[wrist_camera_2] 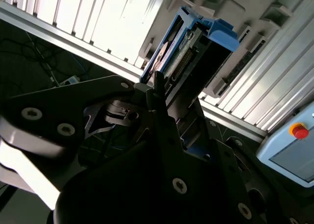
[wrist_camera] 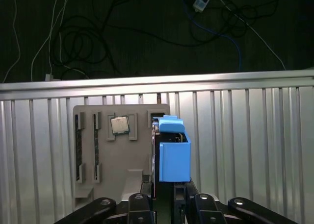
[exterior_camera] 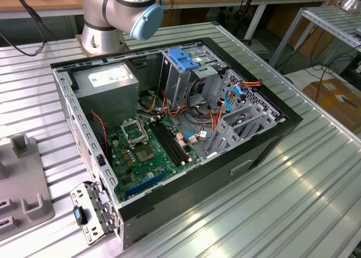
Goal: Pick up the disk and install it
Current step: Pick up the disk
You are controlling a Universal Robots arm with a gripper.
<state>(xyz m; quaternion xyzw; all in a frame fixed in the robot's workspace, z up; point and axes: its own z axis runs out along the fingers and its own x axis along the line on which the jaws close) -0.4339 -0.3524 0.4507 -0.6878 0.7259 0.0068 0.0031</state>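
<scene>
Shows, in the exterior view, a ribbed metal table (exterior_camera: 304,213) bearing an open computer case (exterior_camera: 265,151), with the arm's base (exterior_camera: 104,35) behind it and a grey fixture tray (exterior_camera: 22,184) at the exterior view's left. Reveals inside the case a green motherboard (exterior_camera: 141,156) and a blue-topped metal cage (exterior_camera: 176,83). In both wrist views, clamps the disk (wrist_camera: 172,153) edge-on in the gripper (wrist_camera: 164,187), fingers shut on the end nearer the camera, tray behind. Leaves a small processor chip (wrist_camera: 119,125) on the tray near the disk.

A wooden workbench (exterior_camera: 34,1) stands behind the ribbed metal table (exterior_camera: 293,207)
</scene>
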